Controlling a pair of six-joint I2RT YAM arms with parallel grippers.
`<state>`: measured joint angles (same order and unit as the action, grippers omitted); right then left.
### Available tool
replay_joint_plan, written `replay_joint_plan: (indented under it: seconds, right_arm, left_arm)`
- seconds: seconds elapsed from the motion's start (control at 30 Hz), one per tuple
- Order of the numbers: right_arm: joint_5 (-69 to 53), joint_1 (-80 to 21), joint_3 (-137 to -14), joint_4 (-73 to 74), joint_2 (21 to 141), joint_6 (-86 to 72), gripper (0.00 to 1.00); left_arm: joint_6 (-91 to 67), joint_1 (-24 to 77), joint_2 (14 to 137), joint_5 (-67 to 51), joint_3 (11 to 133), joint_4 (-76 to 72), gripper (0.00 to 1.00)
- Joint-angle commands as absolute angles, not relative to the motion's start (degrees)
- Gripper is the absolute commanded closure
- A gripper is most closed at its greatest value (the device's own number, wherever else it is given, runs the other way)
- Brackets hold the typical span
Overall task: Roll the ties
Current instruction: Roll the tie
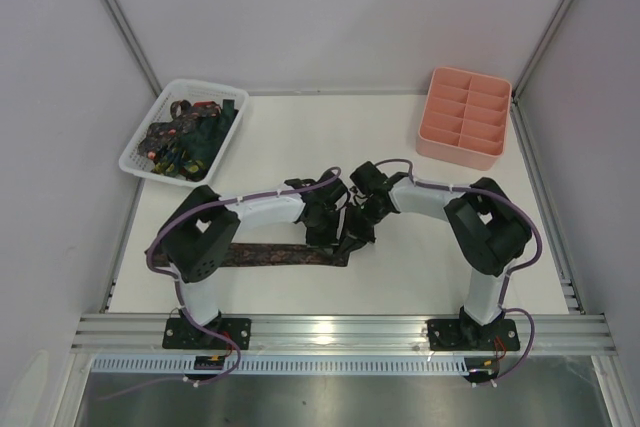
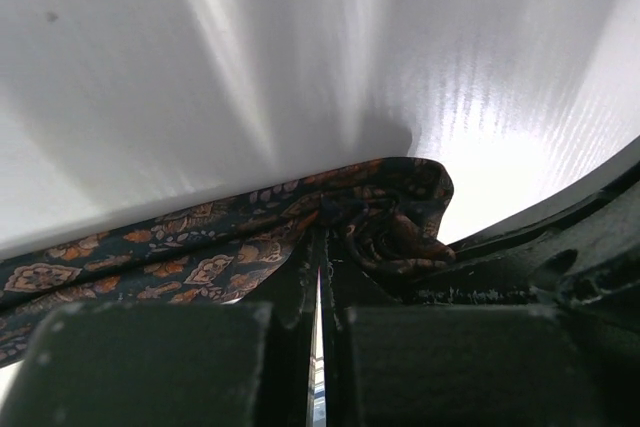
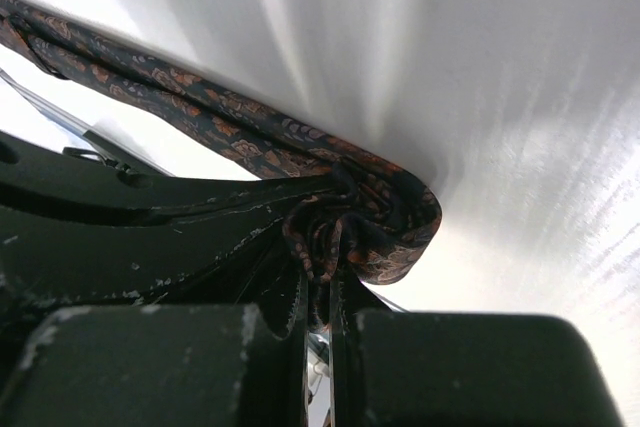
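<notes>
A dark tie (image 1: pixel 270 254) with a fine orange-brown pattern lies flat across the table in front of the left arm. Its right end is curled into a small loose roll (image 2: pixel 400 215) (image 3: pixel 385 227). My two grippers meet over that roll. The left gripper (image 1: pixel 337 234) (image 2: pixel 322 239) is shut, its tips pinching the tie's fabric right beside the roll. From the opposite side the right gripper (image 1: pixel 360 223) (image 3: pixel 322 265) is shut on the rolled end, with folds of cloth between its fingers. The strip (image 3: pixel 200 112) trails off to the upper left in the right wrist view.
A white lattice basket (image 1: pixel 134 159) at the back left holds several more dark ties (image 1: pixel 188 137). A pink compartment tray (image 1: pixel 440 147) stands at the back right. White walls close in the table on three sides.
</notes>
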<state>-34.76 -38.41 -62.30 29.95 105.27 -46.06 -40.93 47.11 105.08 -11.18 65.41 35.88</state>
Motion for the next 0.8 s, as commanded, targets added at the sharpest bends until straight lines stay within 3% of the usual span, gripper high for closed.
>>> replay_joint_plan:
  seconds: [0.0,0.77]
  right_arm:
    - [-32.08,-39.20,-65.04,29.70,107.05,-46.49,1.00]
    - [-25.14,-39.38,-67.41,36.65,106.79,-43.15,1.00]
  left_arm:
    - [-40.08,46.93,103.01,-8.09,64.60,34.90,1.00]
    - [-39.99,46.32,97.21,-2.37,65.93,41.22,1.00]
